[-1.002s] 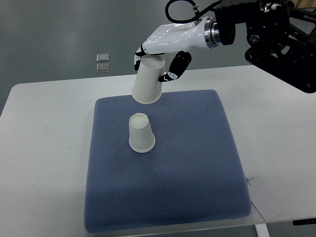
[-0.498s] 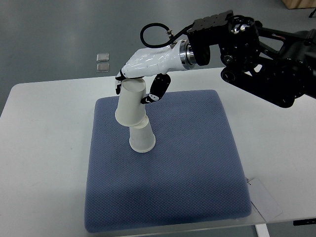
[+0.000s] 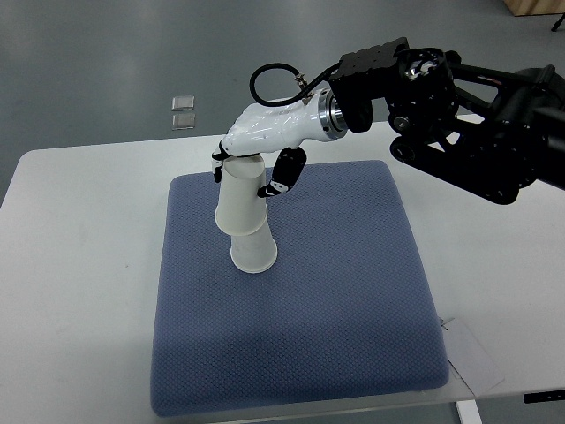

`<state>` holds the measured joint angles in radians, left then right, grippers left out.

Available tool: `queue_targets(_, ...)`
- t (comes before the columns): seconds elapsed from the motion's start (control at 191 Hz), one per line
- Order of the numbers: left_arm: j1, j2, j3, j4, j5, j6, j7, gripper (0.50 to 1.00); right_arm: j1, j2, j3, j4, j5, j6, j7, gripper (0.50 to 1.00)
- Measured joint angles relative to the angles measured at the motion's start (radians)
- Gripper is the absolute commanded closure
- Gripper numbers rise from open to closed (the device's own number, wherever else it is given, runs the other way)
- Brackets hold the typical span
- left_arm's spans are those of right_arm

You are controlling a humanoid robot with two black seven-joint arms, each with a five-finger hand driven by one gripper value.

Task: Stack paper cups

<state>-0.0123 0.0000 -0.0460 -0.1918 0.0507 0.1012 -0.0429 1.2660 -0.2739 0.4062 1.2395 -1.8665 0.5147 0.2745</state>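
Looking down from my remote station, I see a white bench (image 3: 79,291) carrying a blue textured mat (image 3: 335,309). Near the mat's middle a white paper cup (image 3: 253,251) stands upside down. A second cup (image 3: 241,199), also inverted and tilted slightly, sits over its top, partly nested. Farther back, the right hand (image 3: 256,159), white with black fingertips, has its fingers curled around this upper cup's base. Its black arm (image 3: 459,115) enters from the right. Two small clear squares (image 3: 184,111) lie on the grey floor beyond.
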Motion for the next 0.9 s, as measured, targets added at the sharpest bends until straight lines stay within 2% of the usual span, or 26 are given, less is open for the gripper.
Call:
queue_targets(0.089, 0.000, 0.000, 0.000, 0.000, 0.000, 0.000, 0.000, 0.500, -0.011, 0.000, -0.004, 0.000, -0.007, -0.002, 0.000, 0.926)
queue_targets(0.273, 0.000, 0.000, 0.000, 0.000, 0.000, 0.000, 0.000, 0.500, -0.031, 0.002, -0.004, -0.005, -0.040, -0.014, 0.000, 0.885)
queue_targets(0.351, 0.000, 0.000, 0.000, 0.000, 0.000, 0.000, 0.000, 0.500, -0.038, 0.003, -0.004, -0.007, -0.046, -0.021, 0.000, 0.832)
queue_targets(0.44, 0.000, 0.000, 0.000, 0.000, 0.000, 0.000, 0.000, 0.500, -0.049, 0.003, -0.004, -0.010, -0.048, -0.038, 0.000, 0.709)
queue_targets(0.53, 0.000, 0.000, 0.000, 0.000, 0.000, 0.000, 0.000, 0.500, -0.059, 0.003, -0.004, -0.012, -0.048, -0.046, -0.001, 0.642)
queue_targets(0.603, 0.000, 0.000, 0.000, 0.000, 0.000, 0.000, 0.000, 0.500, -0.068, 0.002, -0.004, -0.012, -0.048, -0.048, -0.001, 0.630)
queue_targets(0.64, 0.000, 0.000, 0.000, 0.000, 0.000, 0.000, 0.000, 0.500, -0.071, 0.002, -0.004, -0.012, -0.047, -0.048, -0.001, 0.599)
queue_targets(0.902, 0.000, 0.000, 0.000, 0.000, 0.000, 0.000, 0.000, 0.500, -0.077, -0.004, 0.002, -0.012, -0.038, -0.047, -0.001, 0.587)
